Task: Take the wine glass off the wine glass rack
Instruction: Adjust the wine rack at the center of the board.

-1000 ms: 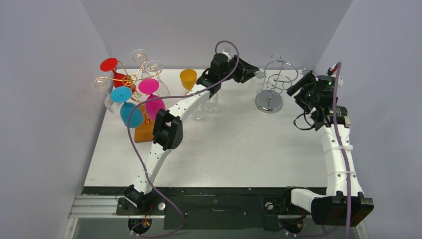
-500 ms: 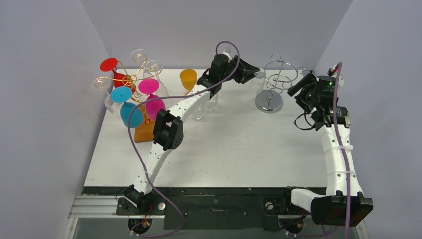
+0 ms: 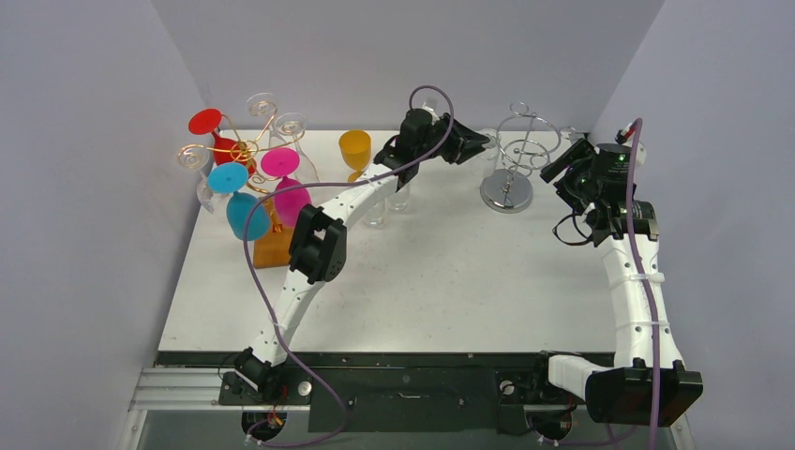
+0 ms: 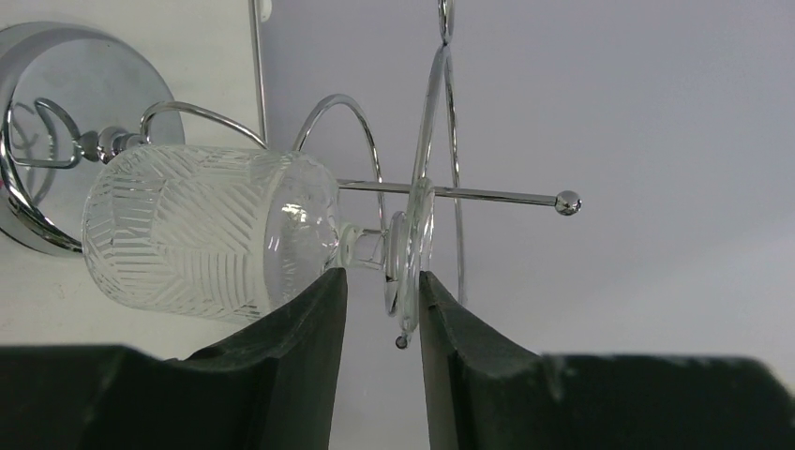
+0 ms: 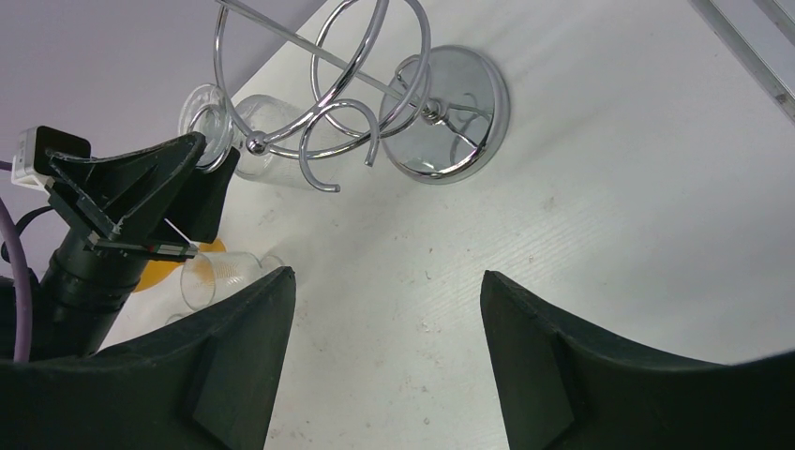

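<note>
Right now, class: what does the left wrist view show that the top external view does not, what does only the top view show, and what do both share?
Only left wrist: the chevron etching on the clear wine glass, its thin stem just past the left arm's parted jaws, and the ball tip on a straight chrome rod. Only top external: the copper wire rack hung with coloured glasses, the orange goblet and the right arm. Both: the chrome wire rack with round base and the white table.
</note>
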Tool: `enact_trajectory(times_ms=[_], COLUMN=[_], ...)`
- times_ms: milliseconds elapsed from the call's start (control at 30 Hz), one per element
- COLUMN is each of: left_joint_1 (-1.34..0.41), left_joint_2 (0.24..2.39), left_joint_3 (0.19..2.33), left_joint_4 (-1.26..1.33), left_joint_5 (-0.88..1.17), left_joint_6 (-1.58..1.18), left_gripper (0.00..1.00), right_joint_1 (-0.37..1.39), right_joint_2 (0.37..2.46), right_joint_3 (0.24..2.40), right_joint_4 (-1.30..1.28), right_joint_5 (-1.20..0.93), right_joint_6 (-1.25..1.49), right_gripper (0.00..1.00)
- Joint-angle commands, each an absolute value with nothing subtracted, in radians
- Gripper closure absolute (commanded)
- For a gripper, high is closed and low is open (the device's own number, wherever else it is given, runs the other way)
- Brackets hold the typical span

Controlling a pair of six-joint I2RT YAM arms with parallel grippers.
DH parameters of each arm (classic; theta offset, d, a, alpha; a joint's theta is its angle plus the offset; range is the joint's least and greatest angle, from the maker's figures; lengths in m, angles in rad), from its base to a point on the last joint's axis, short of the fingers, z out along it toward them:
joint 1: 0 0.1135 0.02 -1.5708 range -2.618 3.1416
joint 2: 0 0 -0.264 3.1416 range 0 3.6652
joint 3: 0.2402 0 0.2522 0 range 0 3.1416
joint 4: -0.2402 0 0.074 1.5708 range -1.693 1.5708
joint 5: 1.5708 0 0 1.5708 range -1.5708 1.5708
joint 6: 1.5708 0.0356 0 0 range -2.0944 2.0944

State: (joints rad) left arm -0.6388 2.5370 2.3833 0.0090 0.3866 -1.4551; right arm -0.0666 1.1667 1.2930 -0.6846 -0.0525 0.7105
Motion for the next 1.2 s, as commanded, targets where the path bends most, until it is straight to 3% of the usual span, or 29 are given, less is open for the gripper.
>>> enact_trajectory(times_ms=[0, 1167], left_joint_1=[-0.635, -0.612], left_joint_2=[2.512, 2.496], left_joint_3=[2.352, 2.418], left_joint_4=[0.086, 0.082], left_joint_5=[0.403, 0.373], left_joint_6=[-1.446, -1.435], left_gripper=[0.71, 0.85], right_joint_1=[-0.076, -0.078], right_joint_2=[1.145, 1.133], right_joint_3=[1.291, 1.292], right_joint_4=[-0.640, -0.643], right_joint_5=[-0.055, -0.058], right_joint_6=[0.695, 0.696], right_gripper=[0.33, 0.34])
